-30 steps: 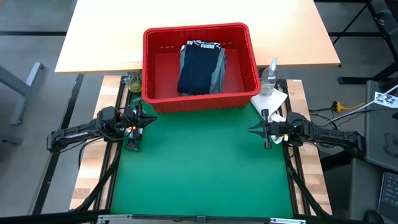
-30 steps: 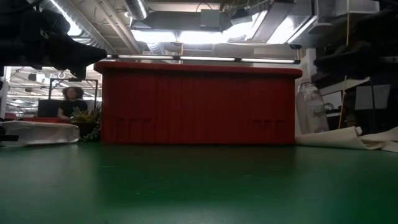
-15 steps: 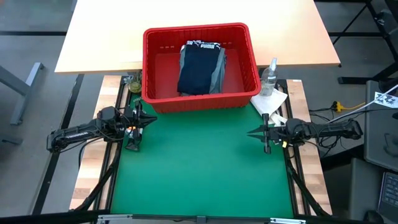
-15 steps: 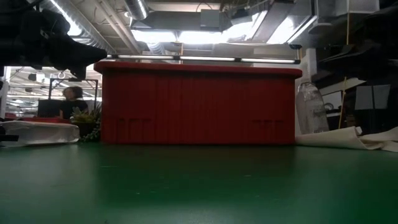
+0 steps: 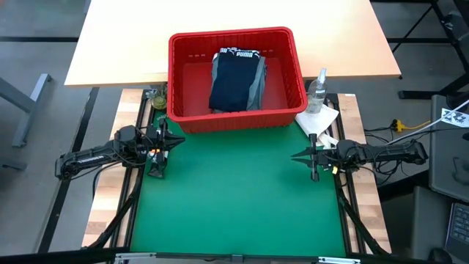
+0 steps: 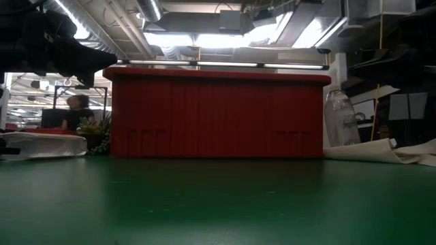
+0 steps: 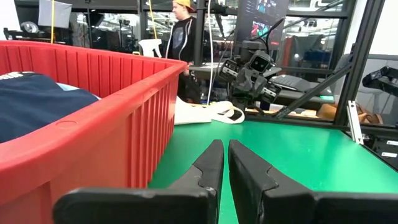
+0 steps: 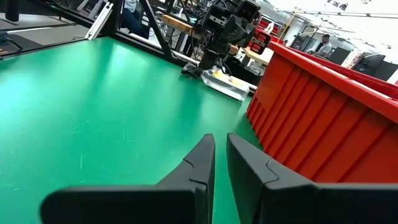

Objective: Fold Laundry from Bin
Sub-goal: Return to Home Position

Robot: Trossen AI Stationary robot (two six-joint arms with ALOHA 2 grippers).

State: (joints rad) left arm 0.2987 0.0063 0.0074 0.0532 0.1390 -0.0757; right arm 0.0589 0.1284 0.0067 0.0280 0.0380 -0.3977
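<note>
The red bin (image 5: 236, 122) stands at the far end of the green mat (image 5: 234, 202). The laundry lies inside it on the bottom: a folded dark navy garment (image 5: 233, 82) on top of a grey one (image 5: 258, 86). The navy cloth also shows in the left wrist view (image 7: 31, 106). My left gripper (image 5: 179, 141) hovers shut at the mat's left edge, near the bin's near left corner, pointing right. My right gripper (image 5: 294, 155) hovers shut at the mat's right edge, pointing left. Neither holds anything.
A clear spray bottle (image 5: 317, 89) and a white cloth with a strap lie by the bin's near right corner. A small plant (image 5: 155, 95) sits at its left. A wooden table top (image 5: 234, 26) lies behind. A person (image 6: 77, 109) sits far off.
My right arm has swung about. It slanted away toward the near right before and now lies straight across, level with its gripper. The gripper has stayed almost where it was, still shut.
</note>
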